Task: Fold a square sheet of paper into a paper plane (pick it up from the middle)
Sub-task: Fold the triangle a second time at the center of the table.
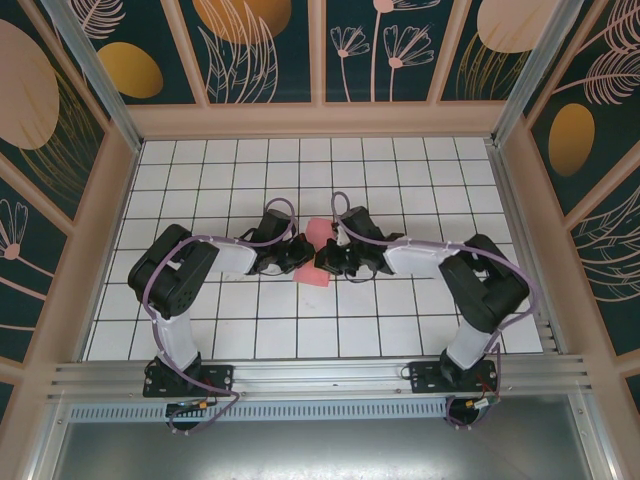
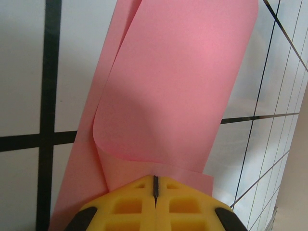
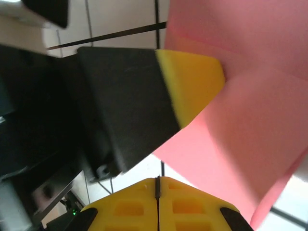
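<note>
Left gripper (image 2: 155, 190): yellow fingertips pressed together, the seam a thin dark line. The tips sit against the near edge of the square sheet of paper (image 2: 178, 86). Whether a layer is nipped between them cannot be told.
Right gripper (image 3: 158, 185): fingertips likewise together, just beside the sheet's lower edge. Whether they touch the sheet cannot be told.
In the way: from the right wrist, the left gripper's black finger (image 3: 192, 79) with its yellow tip crosses the frame and covers part of the sheet. A flap of paper laps against that tip.
Arms: the left arm (image 1: 180, 270) and right arm (image 1: 480, 280) reach in from the near edge, elbows out to the sides. Their wrists turn inward, so the grippers meet nose to nose.
Sheet: salmon-pink, at the middle of the table between the two grippers. It is not flat; one side curls up and over in a rounded roll, and a straight crease shows.
Table (image 1: 420, 180): white tiles with dark grid lines.
Surround: dark teal wall panels (image 1: 260, 50) with a floral print stand left, far and right.
</note>
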Robot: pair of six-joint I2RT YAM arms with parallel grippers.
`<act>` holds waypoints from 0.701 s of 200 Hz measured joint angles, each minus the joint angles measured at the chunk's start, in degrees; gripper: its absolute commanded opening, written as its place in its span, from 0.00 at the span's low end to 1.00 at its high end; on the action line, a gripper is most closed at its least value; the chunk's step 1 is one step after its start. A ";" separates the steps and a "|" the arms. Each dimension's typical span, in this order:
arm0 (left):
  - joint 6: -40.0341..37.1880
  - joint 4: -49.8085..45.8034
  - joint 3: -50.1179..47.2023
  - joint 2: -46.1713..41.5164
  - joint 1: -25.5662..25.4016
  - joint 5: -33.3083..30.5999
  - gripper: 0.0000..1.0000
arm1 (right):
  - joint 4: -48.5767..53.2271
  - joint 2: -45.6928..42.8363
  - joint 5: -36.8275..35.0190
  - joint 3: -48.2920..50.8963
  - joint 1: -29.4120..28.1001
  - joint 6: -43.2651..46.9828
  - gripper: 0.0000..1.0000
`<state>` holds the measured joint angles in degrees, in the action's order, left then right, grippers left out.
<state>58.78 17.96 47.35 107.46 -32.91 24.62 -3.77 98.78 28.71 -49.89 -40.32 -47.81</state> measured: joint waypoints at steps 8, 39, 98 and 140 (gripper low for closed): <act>0.00 0.00 0.00 0.00 0.00 0.00 0.05 | -0.07 1.31 -0.09 0.02 0.00 -0.24 0.07; -0.02 -0.02 0.00 -0.04 0.00 -0.02 0.09 | -0.44 4.02 -0.22 2.45 0.00 -0.83 0.05; -1.22 -0.37 -0.20 -2.01 -0.09 0.00 0.31 | -5.07 3.69 0.33 5.01 0.26 -0.81 0.00; -1.33 1.20 -1.31 -5.22 -0.09 1.99 0.33 | -5.01 3.72 0.33 4.94 0.26 -0.79 0.00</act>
<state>57.45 19.16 46.04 102.24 -32.99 26.61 -8.78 102.50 29.04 -44.95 -40.05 -48.60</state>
